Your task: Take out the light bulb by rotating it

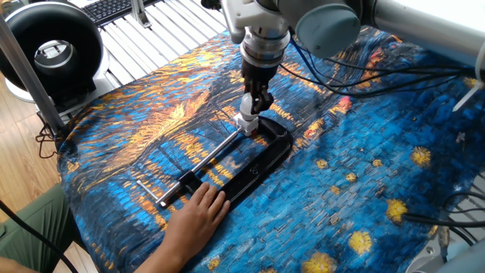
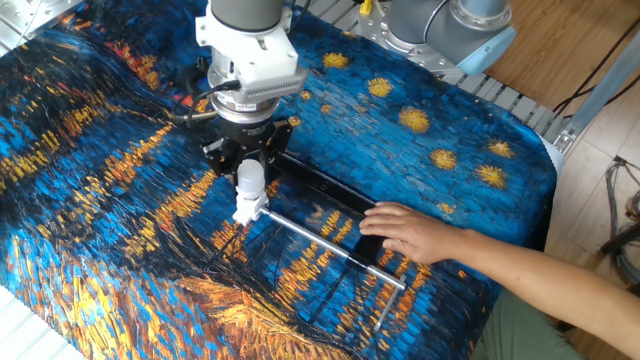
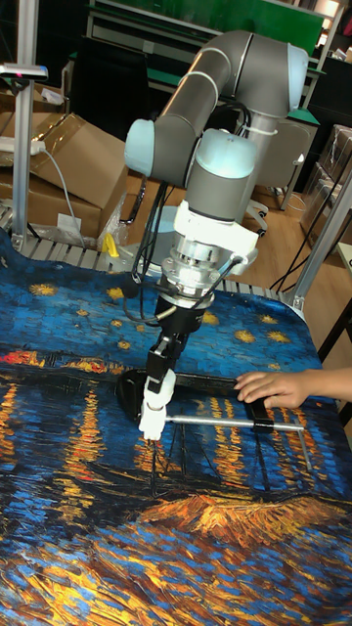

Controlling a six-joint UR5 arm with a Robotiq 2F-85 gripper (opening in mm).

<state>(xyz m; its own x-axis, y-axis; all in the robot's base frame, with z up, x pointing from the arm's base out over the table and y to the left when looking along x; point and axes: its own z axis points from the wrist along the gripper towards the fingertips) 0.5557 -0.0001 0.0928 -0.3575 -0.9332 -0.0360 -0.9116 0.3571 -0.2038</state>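
gripper (image 2: 250,172) points straight down, its two dark fingers closed on the small white frosted light bulb (image 2: 249,178), pinching its upper part. closure is clear in the other fixed view; in one fixed view the same gripper (image 1: 255,106) hides most of the bulb.

directly under the fingers the bulb sits upright in a small white cube-like socket (image 2: 247,208). whether any thread is already free, cannot tell.

socket is pinched at the jaw end of a black bar clamp with a long silver screw rod (image 2: 320,240), lying flat on the blue and orange painted-pattern cloth (image 2: 120,250). judgement: the clamp is there so the socket cannot turn with the bulb.

away from the gripper, at the far end of the rod, a person's bare hand (image 2: 410,232) presses flat on the clamp bar. likely extra hold-down against twisting torque.

vertical wrist lines up with the bulb axis, which suits spinning about that axis. task looks mid-unscrew; bulb not yet out.

risk, as judged: fingers slipping on smooth glass.
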